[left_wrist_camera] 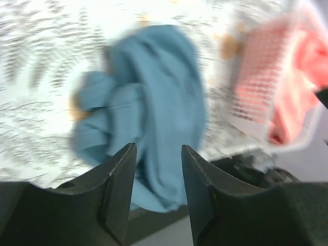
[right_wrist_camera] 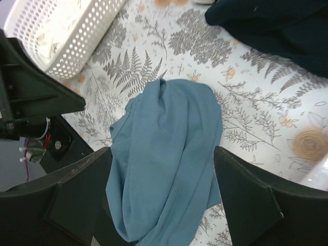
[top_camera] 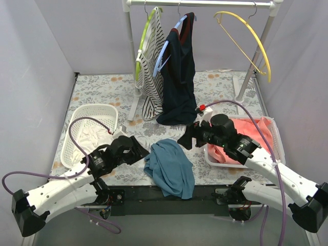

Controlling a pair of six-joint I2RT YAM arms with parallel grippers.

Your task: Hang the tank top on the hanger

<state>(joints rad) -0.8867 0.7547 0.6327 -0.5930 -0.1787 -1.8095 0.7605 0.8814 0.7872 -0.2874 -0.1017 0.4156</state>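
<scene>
Your left gripper [left_wrist_camera: 158, 148] and right gripper [right_wrist_camera: 161, 151] both gape open, empty, flanking the tank top [top_camera: 170, 166] crumpled on the table's [top_camera: 215, 82] near edge; the hanger [top_camera: 256, 33] hangs far right.

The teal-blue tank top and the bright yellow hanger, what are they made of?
The teal-blue sleeveless tank top looks like soft, matte fabric, probably a thin knit: it lies crumpled in loose folds. The thin, curved, bright yellow hanger seems to be smooth plastic, holding its arc stiffly.
</scene>
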